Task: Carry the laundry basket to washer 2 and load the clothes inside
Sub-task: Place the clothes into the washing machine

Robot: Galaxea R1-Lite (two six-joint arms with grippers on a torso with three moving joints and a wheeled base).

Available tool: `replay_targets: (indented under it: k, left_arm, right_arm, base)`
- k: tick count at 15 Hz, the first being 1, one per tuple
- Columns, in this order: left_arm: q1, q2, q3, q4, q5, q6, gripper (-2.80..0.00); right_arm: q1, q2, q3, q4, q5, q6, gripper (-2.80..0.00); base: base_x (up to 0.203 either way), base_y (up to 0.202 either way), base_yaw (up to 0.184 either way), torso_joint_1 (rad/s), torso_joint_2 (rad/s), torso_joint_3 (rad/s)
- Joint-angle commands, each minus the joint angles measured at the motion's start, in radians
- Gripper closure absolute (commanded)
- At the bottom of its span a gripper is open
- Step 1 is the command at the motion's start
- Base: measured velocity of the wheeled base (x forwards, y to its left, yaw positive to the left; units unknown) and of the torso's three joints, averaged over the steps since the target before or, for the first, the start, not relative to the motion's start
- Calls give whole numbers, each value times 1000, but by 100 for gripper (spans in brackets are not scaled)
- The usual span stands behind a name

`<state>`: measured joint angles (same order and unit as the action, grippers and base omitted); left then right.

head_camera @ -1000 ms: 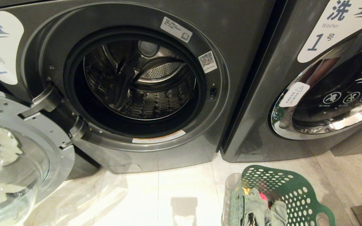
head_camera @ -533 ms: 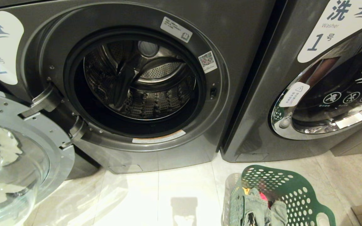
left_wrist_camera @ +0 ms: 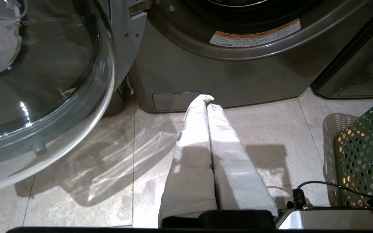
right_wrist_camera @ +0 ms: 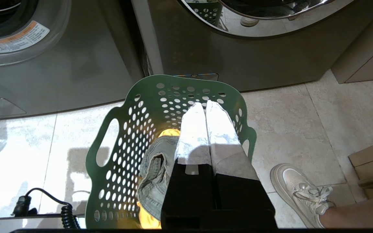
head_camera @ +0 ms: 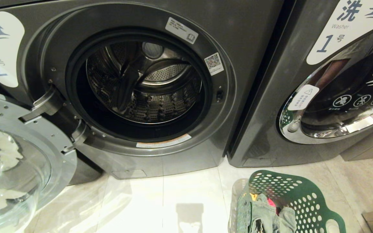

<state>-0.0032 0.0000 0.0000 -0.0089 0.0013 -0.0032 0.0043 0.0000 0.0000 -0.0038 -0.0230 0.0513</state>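
Pale floor tiles (head_camera: 160, 200) lie bare between dark grey washer 2 (head_camera: 180, 155), its glass door (head_camera: 8, 168) swung open left, and the dark green perforated laundry basket (head_camera: 303, 200) at near right. Denim, yellow and pink clothes (head_camera: 267, 213) fill it. Left gripper (left_wrist_camera: 207, 98) and right gripper (right_wrist_camera: 206, 104) are both closed, empty.

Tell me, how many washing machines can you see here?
2. Washer 2 fills the left and middle of the head view, its door swung open. Washer 1 stands to its right, door shut. More may stand beyond the picture's edges.
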Motion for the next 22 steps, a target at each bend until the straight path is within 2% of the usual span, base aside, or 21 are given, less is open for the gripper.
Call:
replay_targets:
  k: [1,22]
  left_arm:
    - [0,2,0,0,0,-1,0]
    - [0,2,0,0,0,0,0]
  right_arm:
    - [0,2,0,-1,0,-1,0]
    - [0,2,0,-1,0,1,0]
  base:
    - [0,0,0,0,0,0]
    - [0,0,0,0,0,0]
